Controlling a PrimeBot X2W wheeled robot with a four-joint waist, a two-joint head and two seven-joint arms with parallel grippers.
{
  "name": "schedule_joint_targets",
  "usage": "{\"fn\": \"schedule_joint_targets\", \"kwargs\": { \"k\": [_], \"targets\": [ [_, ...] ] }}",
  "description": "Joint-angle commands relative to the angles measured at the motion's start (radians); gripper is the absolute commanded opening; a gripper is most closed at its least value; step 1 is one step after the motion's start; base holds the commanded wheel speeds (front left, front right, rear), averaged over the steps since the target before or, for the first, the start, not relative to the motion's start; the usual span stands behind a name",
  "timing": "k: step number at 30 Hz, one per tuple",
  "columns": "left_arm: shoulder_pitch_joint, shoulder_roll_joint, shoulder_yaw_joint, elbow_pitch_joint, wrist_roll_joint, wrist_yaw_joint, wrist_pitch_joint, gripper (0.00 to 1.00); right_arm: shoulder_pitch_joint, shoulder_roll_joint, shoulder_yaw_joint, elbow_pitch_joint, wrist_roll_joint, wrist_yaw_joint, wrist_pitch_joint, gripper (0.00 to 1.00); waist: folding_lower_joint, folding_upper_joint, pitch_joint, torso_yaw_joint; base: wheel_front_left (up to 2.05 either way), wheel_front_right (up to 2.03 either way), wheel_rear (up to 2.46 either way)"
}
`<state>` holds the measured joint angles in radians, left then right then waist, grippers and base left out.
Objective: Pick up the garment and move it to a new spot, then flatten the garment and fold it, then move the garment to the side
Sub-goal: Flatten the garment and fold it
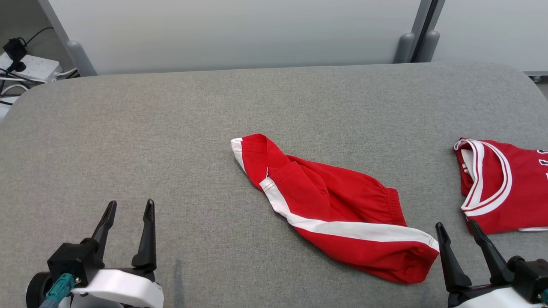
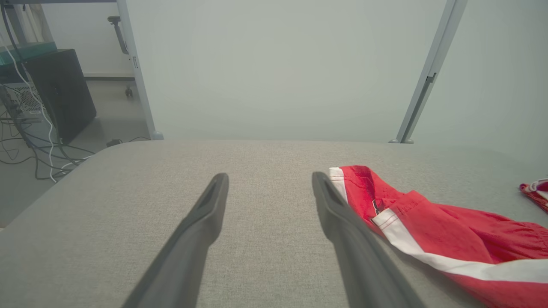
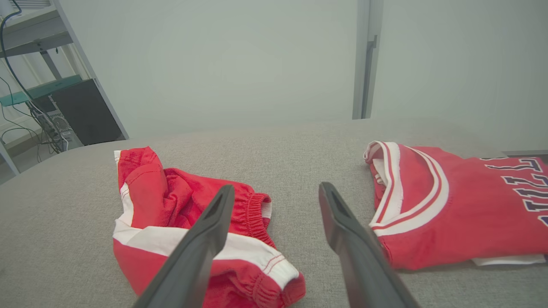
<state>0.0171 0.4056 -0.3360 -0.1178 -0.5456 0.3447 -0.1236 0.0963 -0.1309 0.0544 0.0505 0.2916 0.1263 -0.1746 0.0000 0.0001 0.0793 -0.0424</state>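
Both my hands sit closest to me, empty, with fingers spread wide. My left hand [image 1: 131, 202] is well to the left of the red shorts [image 1: 334, 205], and my right hand [image 1: 454, 223] is just beside their near right corner. Under the shorts, the grey worktop [image 1: 171, 128] carries everything. The shorts, white-striped and crumpled, lie near its middle. To the right of the shorts, apart from them, a red jersey [image 1: 492, 192] with white trim lies flat.

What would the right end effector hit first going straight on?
Likely the right end effector meets the white partition behind the table; depth is unclear.
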Motion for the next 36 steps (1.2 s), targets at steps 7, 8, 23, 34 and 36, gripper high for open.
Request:
{"fn": "schedule_joint_targets", "kwargs": {
  "k": [7,8,23,34,36],
  "targets": [
    [-0.052,0.042,0.032,-0.036,0.01,0.012,0.012,1.0,-0.027,-0.022,0.036,-0.019,0.008,0.004,-0.005,1.0,0.0,-0.0001,0.008,-0.005,0.0,0.0,0.0],
    [-0.055,0.045,0.028,-0.04,0.011,0.009,0.017,1.0,-0.026,-0.017,0.038,-0.022,0.016,0.004,0.0,1.0,0.0,-0.0001,0.013,-0.009,0.0,0.0,0.0],
    [-0.278,0.035,-0.159,0.031,-0.007,-0.179,0.224,1.0,0.015,-0.048,0.135,-0.12,0.206,0.004,0.047,1.0,0.0,-0.0001,0.193,-0.117,0.0,0.0,0.0],
    [-0.464,0.07,-0.204,0.128,-0.06,-0.323,0.383,1.0,-0.054,-0.084,0.226,-0.104,0.442,0.004,0.028,1.0,0.0,-0.0001,0.296,-0.17,0.0,0.0,0.0],
    [-0.497,0.08,-0.205,0.132,-0.061,-0.338,0.404,1.0,-0.069,-0.096,0.239,-0.101,0.47,0.004,0.018,1.0,0.0,-0.0001,0.309,-0.176,0.0,0.0,0.0]
  ]
}}
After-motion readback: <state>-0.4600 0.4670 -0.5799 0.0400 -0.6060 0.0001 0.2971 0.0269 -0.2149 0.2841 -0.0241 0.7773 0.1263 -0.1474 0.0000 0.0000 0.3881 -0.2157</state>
